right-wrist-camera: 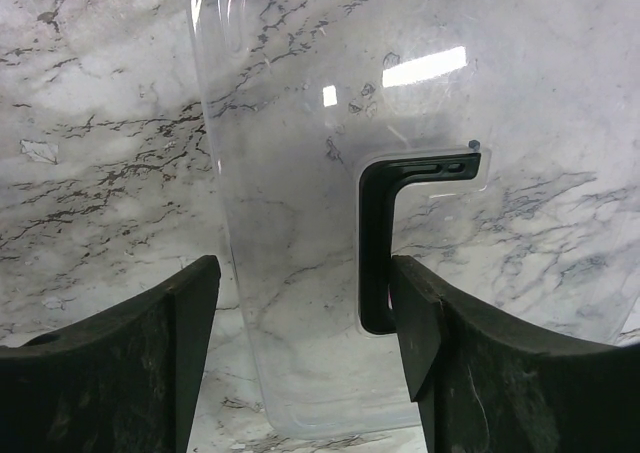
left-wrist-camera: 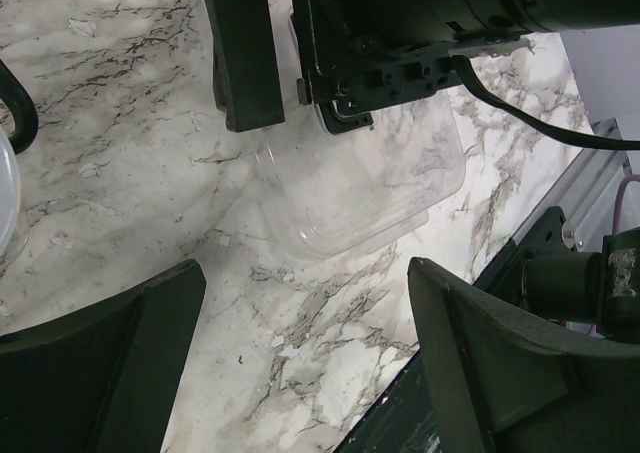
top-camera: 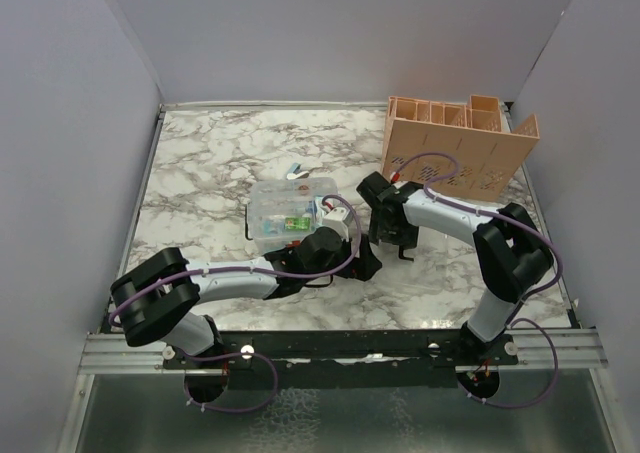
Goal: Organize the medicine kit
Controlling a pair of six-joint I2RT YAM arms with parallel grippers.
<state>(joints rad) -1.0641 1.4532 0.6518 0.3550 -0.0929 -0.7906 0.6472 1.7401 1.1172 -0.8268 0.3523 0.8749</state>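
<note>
Found left claw point(left-wrist-camera: 305, 288) spread, empty; right claw point(right-wrist-camera: 300, 273) spread above clear lid point(right-wrist-camera: 290, 153), black handle point(right-wrist-camera: 375, 243) beside one finger point(right-wrist-camera: 430, 363).

Clear glossy plastic lid point(right-wrist-camera: 290, 273), matt black plastic handle point(right-wrist-camera: 376, 243), smooth marble-look table point(top-camera: 200, 163), matt peach organizer point(top-camera: 450, 158).

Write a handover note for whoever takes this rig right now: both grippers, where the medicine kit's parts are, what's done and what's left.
Left gripper: open, empty, raised beside the lid.
Right gripper: open over the clear lid, not closed on it; the black handle is by one finger.
Lid lies flat on the table, off the box.
Box: mid-table, small items inside.
Done: lid off.
Left: probably finish sorting, then put the lid back on.
</note>
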